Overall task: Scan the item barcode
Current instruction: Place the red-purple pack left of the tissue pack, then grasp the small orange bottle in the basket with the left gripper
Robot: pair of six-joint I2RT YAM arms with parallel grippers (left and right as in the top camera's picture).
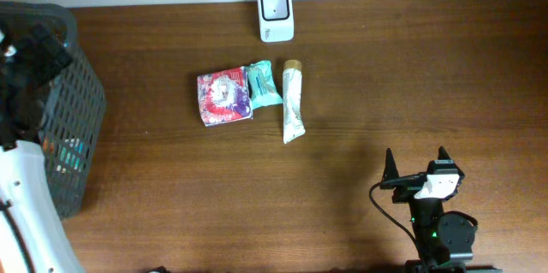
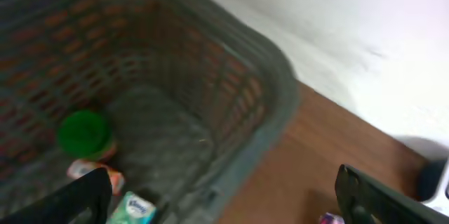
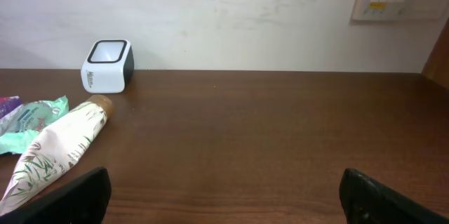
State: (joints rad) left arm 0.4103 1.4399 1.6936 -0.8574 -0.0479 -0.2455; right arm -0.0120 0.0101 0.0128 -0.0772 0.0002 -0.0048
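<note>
Probably light and squashy, the centre-frame tube [image 1: 292, 102] suits a mid-body pinch; left tool [image 2: 223, 178] and right tool [image 1: 415, 157] gape released.

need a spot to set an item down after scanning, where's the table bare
Bare wood right of the tube and scanner, and between the basket and pink packet. Crowded below the scanner: pink packet, teal packet, tube.
</note>
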